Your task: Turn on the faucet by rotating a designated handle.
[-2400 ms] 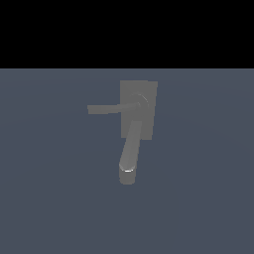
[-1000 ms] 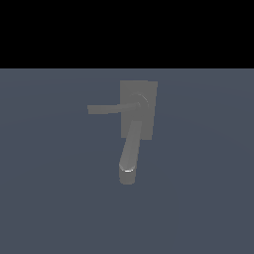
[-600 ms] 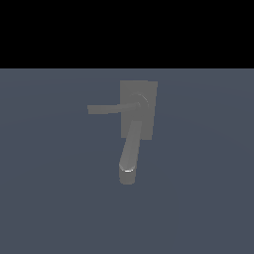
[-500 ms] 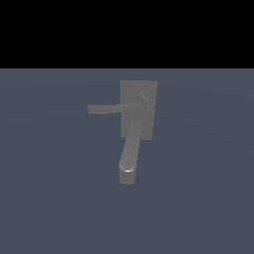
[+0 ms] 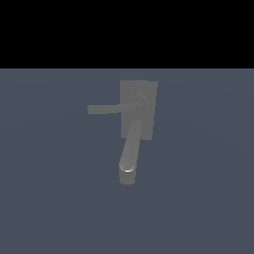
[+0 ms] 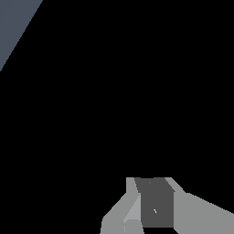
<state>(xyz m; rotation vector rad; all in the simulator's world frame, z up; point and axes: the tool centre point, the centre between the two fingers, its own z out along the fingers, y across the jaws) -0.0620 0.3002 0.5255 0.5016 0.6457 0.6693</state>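
The matte grey faucet (image 5: 147, 89) stands alone in the exterior view, with a flat back plate and a round hub (image 5: 140, 101). Its thick rounded spout (image 5: 130, 154) runs down toward the camera. The handle (image 5: 106, 108), a thin flat bar, sticks out from the hub toward the exterior view's left, about level. My gripper (image 6: 153, 201) shows only in the wrist view, as grey finger parts at the picture's edge. It is not in the exterior view. The wrist view shows no faucet. I cannot tell whether the jaws are apart.
A plain blue-grey floor (image 5: 49, 198) surrounds the faucet, with black void beyond it. The wrist view is mostly black, with one wedge of that floor (image 6: 13, 23) in a corner.
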